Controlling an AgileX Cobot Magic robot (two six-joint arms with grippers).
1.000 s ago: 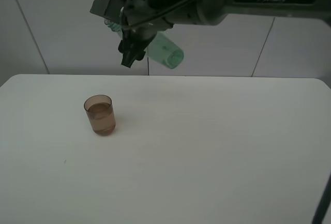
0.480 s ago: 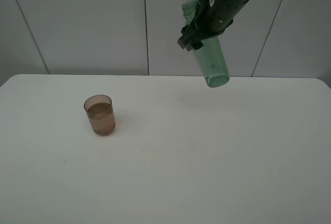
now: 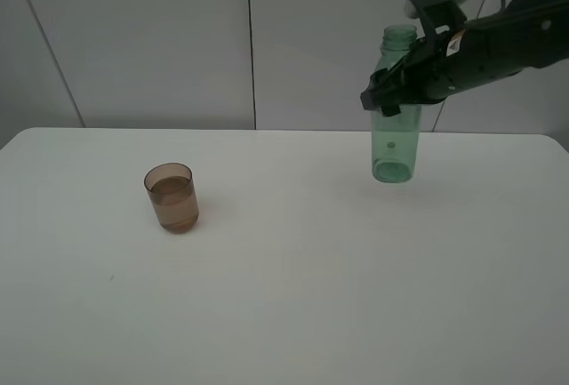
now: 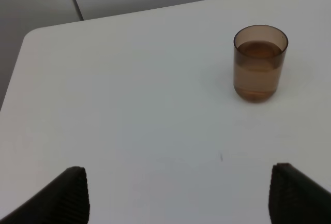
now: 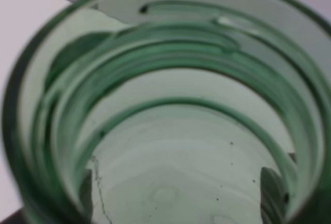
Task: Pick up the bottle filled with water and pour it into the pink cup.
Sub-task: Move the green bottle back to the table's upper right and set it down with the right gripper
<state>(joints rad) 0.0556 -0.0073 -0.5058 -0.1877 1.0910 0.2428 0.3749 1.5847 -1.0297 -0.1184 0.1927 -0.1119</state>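
The pink cup (image 3: 172, 196) stands on the white table (image 3: 293, 278) at the left, partly filled with liquid; it also shows in the left wrist view (image 4: 259, 63). My right gripper (image 3: 397, 93) is shut on the green bottle (image 3: 396, 136) and holds it upright at the back right, its base at or just above the table. The bottle looks empty. The right wrist view looks down into the bottle's open neck (image 5: 170, 105). My left gripper (image 4: 178, 193) is open, with both fingertips apart, on the near side of the cup and off it.
A pale panelled wall (image 3: 178, 38) stands behind the table. The table's far edge (image 3: 267, 131) runs just behind the bottle. Its left corner (image 4: 31, 32) shows in the left wrist view.
My right gripper has swung the bottle from a tilt above the cup across to the right, turned it upright and lowered it toward the table. The cup has not moved.
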